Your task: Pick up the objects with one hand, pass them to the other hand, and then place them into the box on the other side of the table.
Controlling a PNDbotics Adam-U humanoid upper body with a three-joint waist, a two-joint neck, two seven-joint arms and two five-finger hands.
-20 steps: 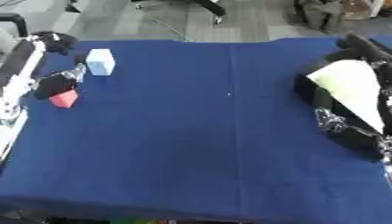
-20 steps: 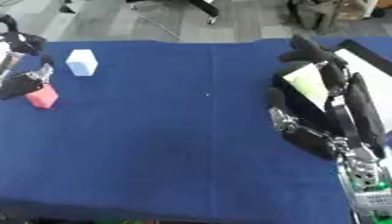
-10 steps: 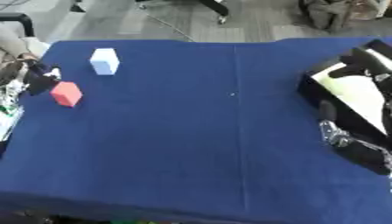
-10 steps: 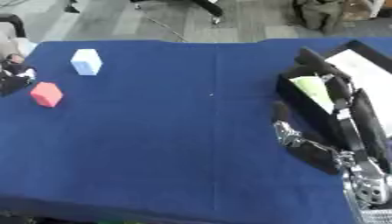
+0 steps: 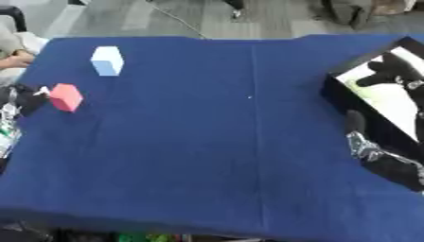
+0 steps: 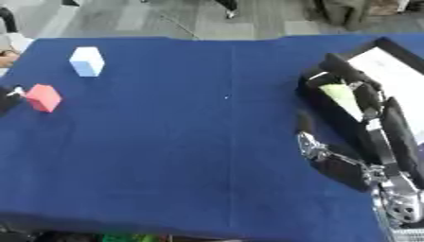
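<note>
Touching the matte red cube (image 5: 66, 97) at the blue cloth's (image 5: 215, 156) left edge: left hand (image 5: 25, 96), finger state unclear. Lying near: pale-blue block (image 5: 107, 60). Hovering empty over the black-rimmed box (image 6: 397, 78): right hand (image 6: 357, 87), fingers curled.

A blue-covered worktop (image 5: 215, 142) carries 2 blocks at its left, red block (image 5: 66, 97) and pale blue block (image 5: 107, 60), and a black box (image 5: 389, 101) at right.
</note>
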